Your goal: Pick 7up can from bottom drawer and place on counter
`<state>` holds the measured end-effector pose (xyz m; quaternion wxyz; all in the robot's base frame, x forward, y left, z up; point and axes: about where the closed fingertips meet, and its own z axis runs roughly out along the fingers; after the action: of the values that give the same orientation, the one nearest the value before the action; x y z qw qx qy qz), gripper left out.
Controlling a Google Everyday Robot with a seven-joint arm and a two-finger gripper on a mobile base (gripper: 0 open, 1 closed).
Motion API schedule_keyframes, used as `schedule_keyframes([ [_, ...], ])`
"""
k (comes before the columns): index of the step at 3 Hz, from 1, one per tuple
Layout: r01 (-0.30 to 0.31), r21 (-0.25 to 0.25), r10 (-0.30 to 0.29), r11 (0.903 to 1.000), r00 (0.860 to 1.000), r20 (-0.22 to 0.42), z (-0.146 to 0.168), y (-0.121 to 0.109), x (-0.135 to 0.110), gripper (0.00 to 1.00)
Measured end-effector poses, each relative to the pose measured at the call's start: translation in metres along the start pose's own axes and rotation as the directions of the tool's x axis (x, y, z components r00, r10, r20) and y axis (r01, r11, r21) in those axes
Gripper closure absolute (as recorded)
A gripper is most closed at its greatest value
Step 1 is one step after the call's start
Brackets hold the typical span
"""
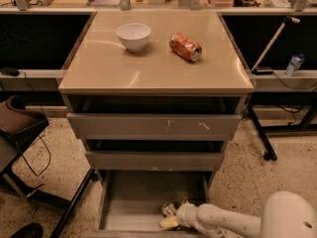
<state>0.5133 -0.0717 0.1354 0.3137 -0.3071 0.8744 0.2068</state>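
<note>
One 7up can abuts claw in bottom drawer.

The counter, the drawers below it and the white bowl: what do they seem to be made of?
The counter looks like glossy beige laminate: it mirrors the light. The drawer fronts look like matte grey painted metal, with pale scuffs. The bowl could be glazed ceramic or plastic; its white sheen leaves that open. The gripper is down in the bottom drawer.
</note>
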Motion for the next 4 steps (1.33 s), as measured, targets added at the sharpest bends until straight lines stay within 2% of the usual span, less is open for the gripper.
schedule_keyframes([
  [1,0.000,0.000,0.000,1.0000,1.000,0.000,0.0000,0.0000,0.0000,0.00],
  [2,0.000,0.000,0.000,1.0000,1.000,0.000,0.0000,0.0000,0.0000,0.19],
  [4,0.000,0.000,0.000,1.0000,1.000,0.000,0.0001,0.0001,0.0000,0.66],
])
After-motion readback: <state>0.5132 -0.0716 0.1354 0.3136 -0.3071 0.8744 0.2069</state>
